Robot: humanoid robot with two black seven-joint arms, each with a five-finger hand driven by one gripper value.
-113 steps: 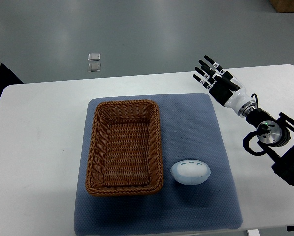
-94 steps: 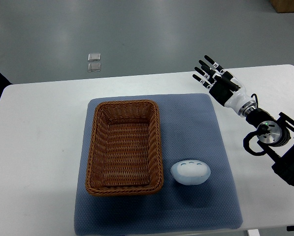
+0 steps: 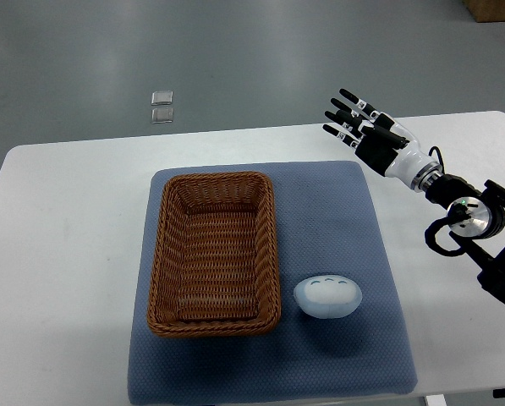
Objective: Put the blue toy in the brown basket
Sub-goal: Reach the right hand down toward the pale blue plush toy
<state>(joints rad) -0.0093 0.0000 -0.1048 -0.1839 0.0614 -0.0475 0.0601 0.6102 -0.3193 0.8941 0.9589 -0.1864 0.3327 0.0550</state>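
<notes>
Since the earlier frames the right hand (image 3: pixel 364 131) has lifted slightly and shifted toward the far edge, its forearm swinging up with it, while nothing on the cloth has stirred. Nearest the camera, the blue toy (image 3: pixel 327 296), a pale egg-shaped lump with small marks on top, lies on the blue mat (image 3: pixel 337 220) just beside the near right corner of the brown basket (image 3: pixel 214 252), not touching it as far as I can tell. That basket sits lengthwise on the mat's left half and holds nothing. Farther off, the right hand hovers over the far right corner of the mat near the edge of the white table (image 3: pixel 66 237), fingers spread and relaxed, grasping nothing, well apart from the toy. No left arm shows. Two small clear squares (image 3: pixel 161 107) rest on the floor beyond the table. My reading is that the reach has barely begun: the small move carried the hand no closer to the toy, so the approach, the grasp and the carry over the basket rim are all still to do
</notes>
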